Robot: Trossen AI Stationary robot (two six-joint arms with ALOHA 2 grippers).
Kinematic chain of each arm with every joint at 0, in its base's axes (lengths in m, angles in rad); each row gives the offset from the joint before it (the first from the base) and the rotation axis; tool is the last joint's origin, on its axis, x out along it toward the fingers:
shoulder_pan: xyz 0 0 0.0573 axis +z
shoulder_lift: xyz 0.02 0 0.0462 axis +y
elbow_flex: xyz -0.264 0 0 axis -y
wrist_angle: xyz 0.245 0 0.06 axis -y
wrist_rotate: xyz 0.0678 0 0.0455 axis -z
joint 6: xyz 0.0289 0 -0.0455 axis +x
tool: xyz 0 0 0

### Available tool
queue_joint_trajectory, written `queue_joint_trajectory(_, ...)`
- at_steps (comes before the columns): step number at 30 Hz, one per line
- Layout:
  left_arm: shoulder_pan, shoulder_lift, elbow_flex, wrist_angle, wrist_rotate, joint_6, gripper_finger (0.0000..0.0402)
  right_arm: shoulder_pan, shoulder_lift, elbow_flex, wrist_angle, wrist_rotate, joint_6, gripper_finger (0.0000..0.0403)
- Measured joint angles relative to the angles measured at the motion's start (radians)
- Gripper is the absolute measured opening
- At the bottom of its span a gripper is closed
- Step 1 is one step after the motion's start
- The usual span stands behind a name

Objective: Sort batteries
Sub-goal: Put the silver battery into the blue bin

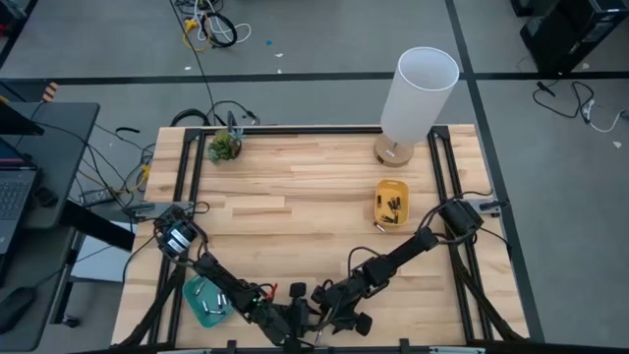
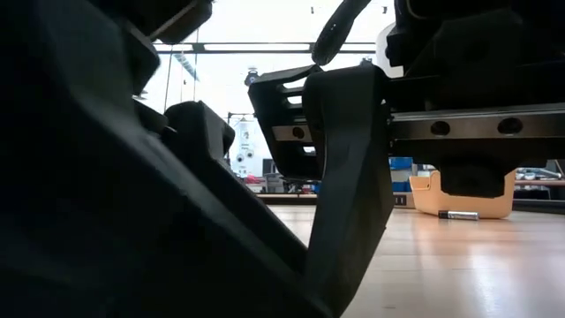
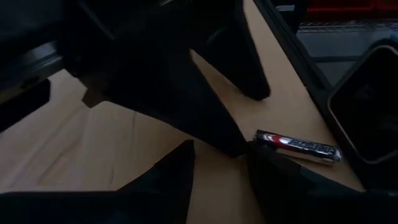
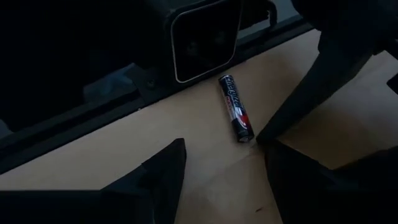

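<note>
Batteries still to sort: one dark cell [image 4: 236, 117] lies loose on the table [image 1: 295, 197], just ahead of the right gripper [image 4: 224, 163] and between both tools at the near edge. Right jaws stand about half open and empty; left gripper [image 3: 221, 163] is part-open and empty, its finger touching or nearly touching the cell's end. Other cells lie in the yellow tray [image 1: 391, 206], one [image 1: 376, 227] beside it; teal tray [image 1: 206, 300] sits by the left arm. To grasp well, let one tool only advance – straddle the cell across its width, lower to the wood, then close – keeping the other clear
</note>
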State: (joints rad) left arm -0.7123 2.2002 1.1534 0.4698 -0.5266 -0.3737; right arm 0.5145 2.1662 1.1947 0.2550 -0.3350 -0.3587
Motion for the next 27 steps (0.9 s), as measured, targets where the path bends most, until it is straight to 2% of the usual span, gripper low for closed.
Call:
queue_joint_trajectory(13,0.025,-0.001,0.0,0.001,0.005,-0.003,0.0163,0.006,-0.003,-0.002,0.006,0.044,-0.004,0.0204)
queue_joint_trajectory(18,0.017,-0.048,0.003,-0.164,0.005,-0.105,0.0163,-0.006,-0.002,-0.001,0.013,0.08,-0.001,0.0204)
queue_joint_trajectory(21,0.019,-0.061,0.005,-0.222,0.051,-0.168,0.0162,-0.015,0.0,0.0,0.029,0.075,-0.01,0.0203)
queue_joint_trajectory(27,0.016,-0.063,0.001,-0.184,0.146,-0.208,0.0162,-0.02,0.009,-0.002,0.068,0.007,-0.136,0.0202)
